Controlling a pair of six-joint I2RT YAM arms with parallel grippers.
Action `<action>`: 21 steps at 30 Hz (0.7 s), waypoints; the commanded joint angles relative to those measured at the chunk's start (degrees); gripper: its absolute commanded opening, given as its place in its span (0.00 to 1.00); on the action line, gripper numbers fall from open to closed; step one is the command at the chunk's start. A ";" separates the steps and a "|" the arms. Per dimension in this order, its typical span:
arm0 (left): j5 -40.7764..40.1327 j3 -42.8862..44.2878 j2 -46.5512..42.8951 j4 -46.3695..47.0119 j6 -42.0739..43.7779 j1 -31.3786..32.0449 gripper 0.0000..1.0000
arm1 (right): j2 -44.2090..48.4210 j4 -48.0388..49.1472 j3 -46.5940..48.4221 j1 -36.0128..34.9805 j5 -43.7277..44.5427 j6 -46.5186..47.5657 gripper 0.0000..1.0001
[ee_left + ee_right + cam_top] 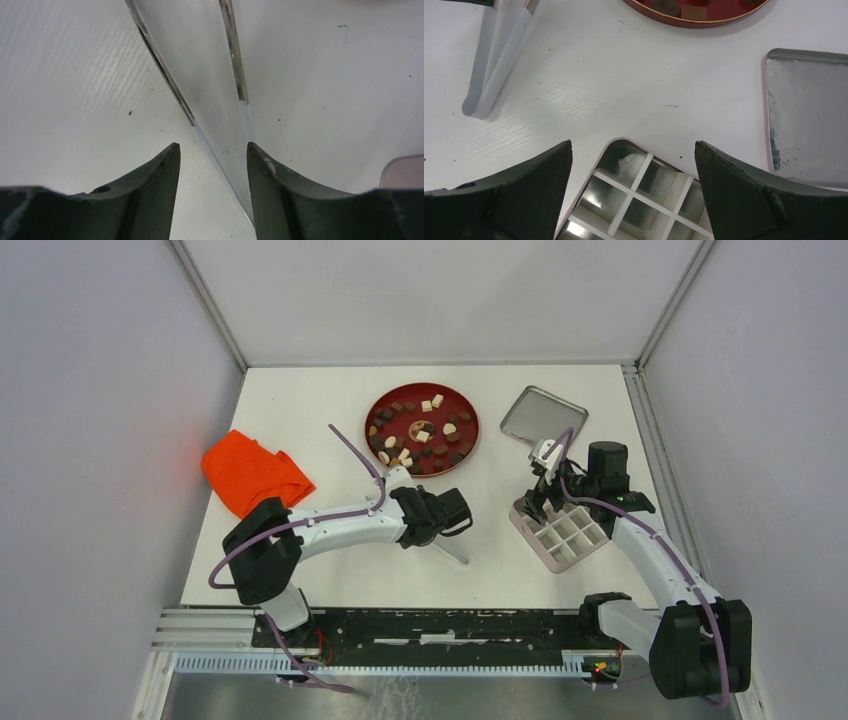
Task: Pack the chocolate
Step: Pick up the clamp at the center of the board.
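Note:
Many small dark, brown and cream chocolate pieces (424, 436) lie on the red plate (470, 412) at the back middle. The plate's edge, with a few pieces (694, 11), shows at the top of the right wrist view. The empty divided tin (563, 533) stands at the right. My right gripper (531, 506) hovers open over the tin's back left corner. My left gripper (452, 516) is open and low over the table. The metal tweezers (215, 100) lie between its fingers, nearer the right finger (262, 170). Neither gripper holds chocolate.
The tin's lid (543, 415) lies upside down behind the tin, right of the plate, and shows in the right wrist view (809, 120). An orange cloth (254, 473) lies at the left. The tweezers also show in the top view (452, 550) and the right wrist view (489, 75).

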State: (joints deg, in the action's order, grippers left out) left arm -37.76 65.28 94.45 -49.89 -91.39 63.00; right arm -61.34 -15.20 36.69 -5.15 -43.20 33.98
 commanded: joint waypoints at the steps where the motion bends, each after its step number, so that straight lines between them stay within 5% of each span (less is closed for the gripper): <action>1: 0.17 -0.32 -0.41 4.23 2.85 -1.93 0.58 | 0.83 -0.04 1.02 -0.30 -0.91 1.13 0.98; 21: 2.22 -6.10 0.85 4.16 1.80 -4.74 0.48 | -0.62 0.03 0.91 -0.29 -1.09 0.72 0.98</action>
State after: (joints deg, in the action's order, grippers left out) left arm -34.15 60.88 95.96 -44.80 -89.08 58.22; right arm -61.69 -15.53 36.69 -5.15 -43.29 34.37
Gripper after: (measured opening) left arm 0.490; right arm 0.978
